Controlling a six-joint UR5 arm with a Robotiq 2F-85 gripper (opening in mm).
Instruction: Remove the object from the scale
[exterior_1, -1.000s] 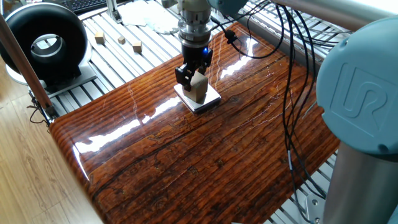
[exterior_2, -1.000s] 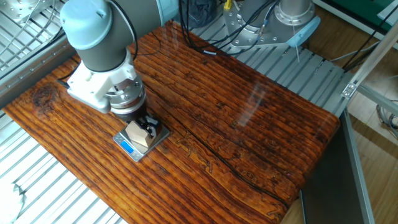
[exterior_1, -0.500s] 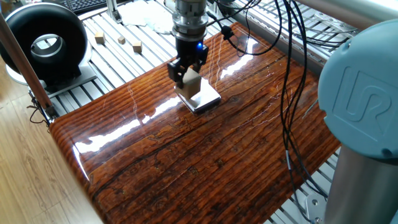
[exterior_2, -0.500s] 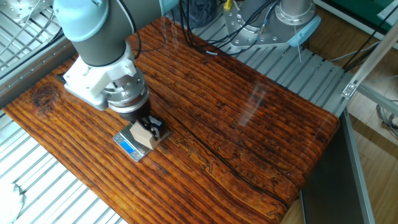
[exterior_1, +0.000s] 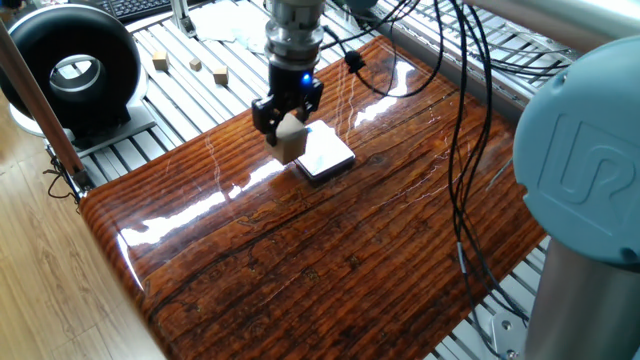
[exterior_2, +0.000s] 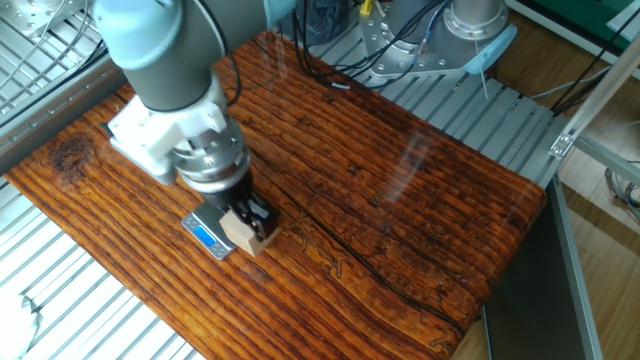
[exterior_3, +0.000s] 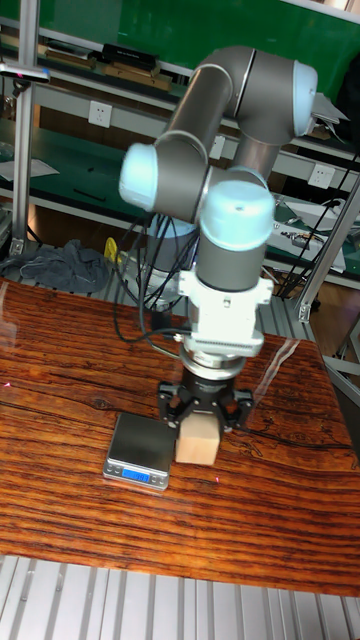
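Gripper (exterior_3: 203, 408) clamped on cube (exterior_3: 198, 441); cube held just beside scale (exterior_3: 140, 449), past its edge, above wooden tabletop (exterior_3: 60, 400). Scale top bare. Advised: lower straight down onto tabletop clear of scale, seat cube flat, then release without nudging scale.

The only readable mark is the raised "UR" logo on the round grey-blue cap of the arm's joint (exterior_1: 583, 158), at the near right of one fixed view; it shows as large embossed letters inside a rounded frame. The scale (exterior_3: 139, 451) has a lit blue display on its front edge in the tall fixed view, but its digits are too small to read.
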